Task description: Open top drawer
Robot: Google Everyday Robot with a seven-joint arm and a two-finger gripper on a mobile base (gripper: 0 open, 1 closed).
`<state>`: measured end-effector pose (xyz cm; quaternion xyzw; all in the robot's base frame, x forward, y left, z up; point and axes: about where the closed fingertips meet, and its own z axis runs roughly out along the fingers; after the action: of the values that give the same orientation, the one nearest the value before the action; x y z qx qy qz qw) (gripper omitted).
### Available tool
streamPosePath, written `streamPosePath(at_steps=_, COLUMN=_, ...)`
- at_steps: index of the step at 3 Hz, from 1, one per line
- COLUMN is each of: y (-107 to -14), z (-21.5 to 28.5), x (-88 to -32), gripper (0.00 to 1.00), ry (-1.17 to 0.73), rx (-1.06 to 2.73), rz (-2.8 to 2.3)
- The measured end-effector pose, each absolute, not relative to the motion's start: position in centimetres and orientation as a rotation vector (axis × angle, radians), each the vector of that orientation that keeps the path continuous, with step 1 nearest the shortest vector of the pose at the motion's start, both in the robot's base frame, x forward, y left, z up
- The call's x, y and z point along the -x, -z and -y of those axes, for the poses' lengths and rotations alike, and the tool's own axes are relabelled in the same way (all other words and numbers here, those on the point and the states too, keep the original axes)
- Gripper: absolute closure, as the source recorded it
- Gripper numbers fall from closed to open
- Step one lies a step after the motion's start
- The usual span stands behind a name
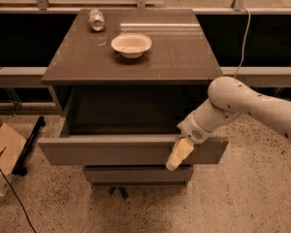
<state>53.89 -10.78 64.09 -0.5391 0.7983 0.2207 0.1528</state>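
A grey-brown cabinet with a broad flat top fills the middle of the scene, seen from above and in front.

The top drawer, the widest of the cabinet's drawers, stands well out from the cabinet's front. Its plain panel hangs forward of the cabinet body, and a dark open box shows behind it.

A white robot arm reaches in from the cabinet's right side and bends down toward the front panel.

Below the open drawer, a narrower drawer front sits flush with the cabinet, closed. A cardboard box lies on the floor to the cabinet's left.

On the cabinet's top, a pale bowl rests left of centre. A can lies on its side near the back left corner.

The gripper, cream-coloured, sits at the panel's top edge toward the cabinet's right side, hanging down over the panel's outer face. It is spread, not pinching the panel.

The drawer looks stiff and rigid, likely moderate in weight, and nothing can be made out inside it. Its face is smooth with no handle, so it probably offers little friction. The top lip of the panel seems the 1 sound place to hold. Because that hold is off-centre, a pull there may skew the drawer on its runners.
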Motion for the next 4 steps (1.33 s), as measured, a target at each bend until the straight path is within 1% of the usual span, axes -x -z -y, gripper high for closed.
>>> streamPosePath(at_steps=2, y=-64.1, z=11.7, x=-51.0, gripper=0.00, ry=-0.599, rx=1.571, rz=-2.321)
streamPosePath(at_steps=3, y=-63.9, z=12.7, x=-48.3, gripper=0.00, ry=-0.611, rx=1.535, rz=-2.358)
streamPosePath(at_steps=4, y=-63.9, z=12.7, x=-48.5, gripper=0.18, ry=-0.611, rx=1.535, rz=-2.358)
